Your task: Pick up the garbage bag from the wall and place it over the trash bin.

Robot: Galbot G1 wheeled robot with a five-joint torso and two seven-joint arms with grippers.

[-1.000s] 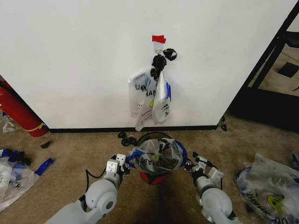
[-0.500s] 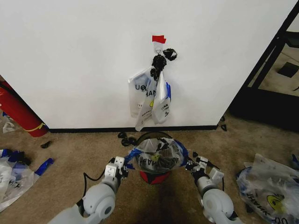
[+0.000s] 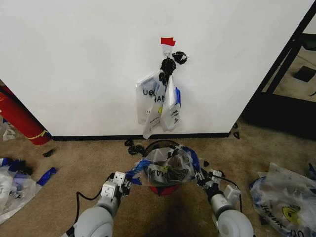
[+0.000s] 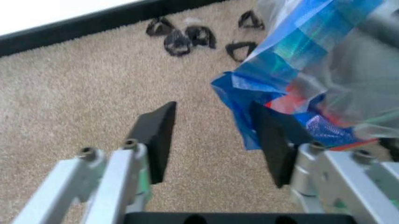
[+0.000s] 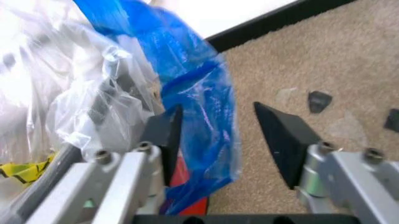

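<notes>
The garbage bag [image 3: 165, 168], translucent with a blue rim band, lies draped over the trash bin [image 3: 160, 189], whose red base shows beneath it. My left gripper [image 3: 122, 180] is open just left of the bag. In the left wrist view the left gripper [image 4: 212, 140] has carpet between its fingers, and the bag's blue rim [image 4: 281, 79] touches one finger. My right gripper [image 3: 209, 178] is open on the bag's right side. In the right wrist view the blue rim [image 5: 203, 102] hangs in front of the open right gripper [image 5: 221, 140].
More whitish bags [image 3: 160, 101] hang from a hook on the wall [image 3: 74, 59], under a black wad [image 3: 169, 63]. A red cylinder [image 3: 17, 118] leans at the left. Loose bags lie on the carpet at the left [image 3: 12, 185] and right [image 3: 286, 197]. A black frame [image 3: 286, 64] stands at the right.
Both arms have drawn back toward me, away from the bin. The bag's rim has spread a little wider and lower over the bin.
</notes>
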